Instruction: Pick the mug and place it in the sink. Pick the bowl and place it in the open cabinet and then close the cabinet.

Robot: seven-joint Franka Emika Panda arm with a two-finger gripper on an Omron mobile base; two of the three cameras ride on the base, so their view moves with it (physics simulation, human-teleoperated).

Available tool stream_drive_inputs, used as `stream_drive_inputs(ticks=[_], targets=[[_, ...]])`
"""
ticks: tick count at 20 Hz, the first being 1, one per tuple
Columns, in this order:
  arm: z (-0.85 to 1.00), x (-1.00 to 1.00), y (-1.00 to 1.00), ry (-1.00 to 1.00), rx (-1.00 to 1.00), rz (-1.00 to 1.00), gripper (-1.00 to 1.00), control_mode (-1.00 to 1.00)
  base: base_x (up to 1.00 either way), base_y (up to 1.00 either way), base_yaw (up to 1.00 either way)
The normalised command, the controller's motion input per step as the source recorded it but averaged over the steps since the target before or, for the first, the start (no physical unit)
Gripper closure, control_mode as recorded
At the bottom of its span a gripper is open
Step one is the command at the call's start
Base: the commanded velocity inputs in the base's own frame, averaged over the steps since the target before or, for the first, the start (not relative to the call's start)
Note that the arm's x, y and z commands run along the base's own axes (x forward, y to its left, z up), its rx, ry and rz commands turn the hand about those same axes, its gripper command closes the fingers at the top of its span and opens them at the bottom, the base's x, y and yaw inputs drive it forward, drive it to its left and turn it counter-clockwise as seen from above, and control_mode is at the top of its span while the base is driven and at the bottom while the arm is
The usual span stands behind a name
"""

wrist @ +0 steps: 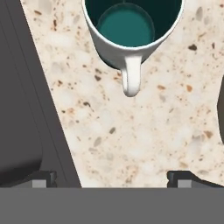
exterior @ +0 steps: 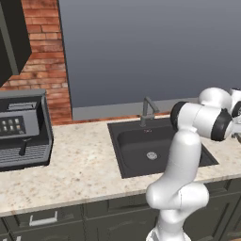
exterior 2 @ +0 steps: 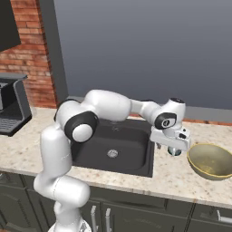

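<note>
Sink (exterior: 141, 153) sits sunk in the speckled desk (exterior: 80, 164) in the left base view, a dark basin with a round metal drain and nothing else in it; a grey faucet (exterior: 148, 110) stands at its back edge, and a coffee machine (exterior: 21, 129) stands well apart on the left. In the right base view the arm reaches across the sink to the desk on its right; the jaws (exterior 2: 174, 150) hang low over a small mug, mostly hidden beneath them; just beside stands the bowl (exterior 2: 211, 161), wide, pale yellow-beige and empty. In the hand view the mug (wrist: 131, 30) stands upright on the desk, teal inside, empty, its white handle pointing toward the jaws; the jaws stand wide apart and hold nothing; the sink's dark rim runs along the left.
</note>
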Motion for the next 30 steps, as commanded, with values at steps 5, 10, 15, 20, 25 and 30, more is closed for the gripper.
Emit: stream_drive_inputs(ticks=[5,10,15,20,25,30], targets=[[-0.15,0.34,-0.04,-0.02,0.0,0.0,-1.0,-1.0,0.0,0.0,0.0],[-0.15,0.26,-0.07,-0.02,0.0,0.0,-1.0,-1.0,0.0,0.0,0.0],[-0.16,0.18,-0.23,0.0,0.04,0.0,-1.0,-1.0,0.0,0.0,0.0],[-0.09,0.15,-0.23,-0.03,0.01,0.0,-1.0,-1.0,0.0,0.0,0.0],[-0.06,0.15,-0.14,-0.02,0.01,0.0,-1.0,-1.0,0.0,0.0,0.0],[-0.14,0.01,-0.04,-0.04,0.0,0.0,-1.0,-1.0,0.0,0.0,0.0]])
